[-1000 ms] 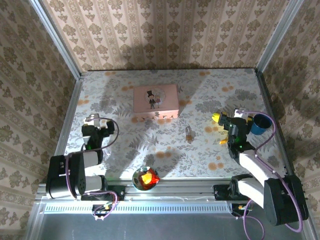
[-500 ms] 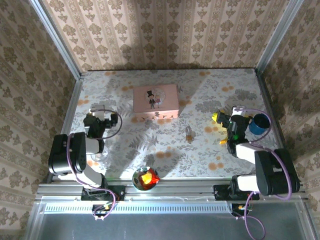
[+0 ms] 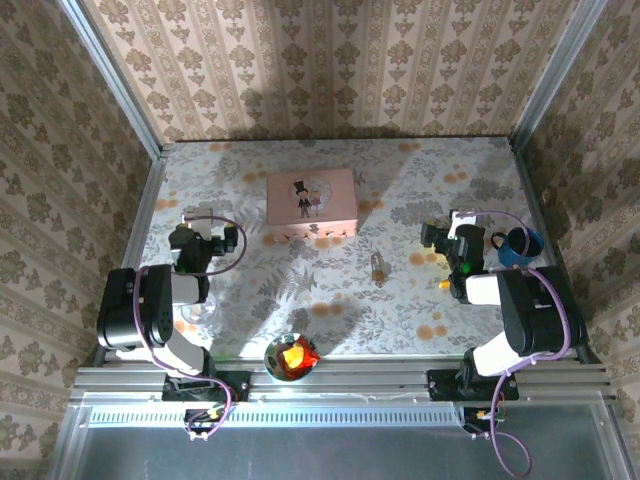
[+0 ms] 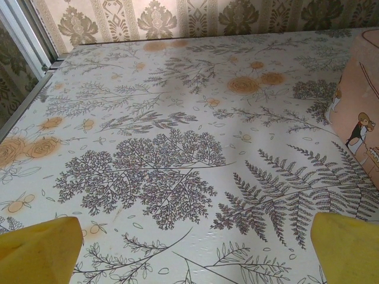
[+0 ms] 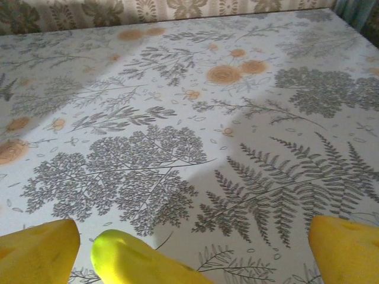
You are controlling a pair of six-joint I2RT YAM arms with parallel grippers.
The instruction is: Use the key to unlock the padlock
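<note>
1 padlock [image 3: 379,266] — 1 box [image 3: 311,196] — 1 cup [image 3: 519,246]

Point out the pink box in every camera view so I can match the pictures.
Top external: the pink box lies far-centre, beyond the padlock.
Left wrist: the pink box's side cuts in at the right edge.
Right wrist: tablecloth ahead, a yellow-green banana-shaped object at the bottom edge.
Shared landmark: the same fern-and-flower tablecloth.
</note>
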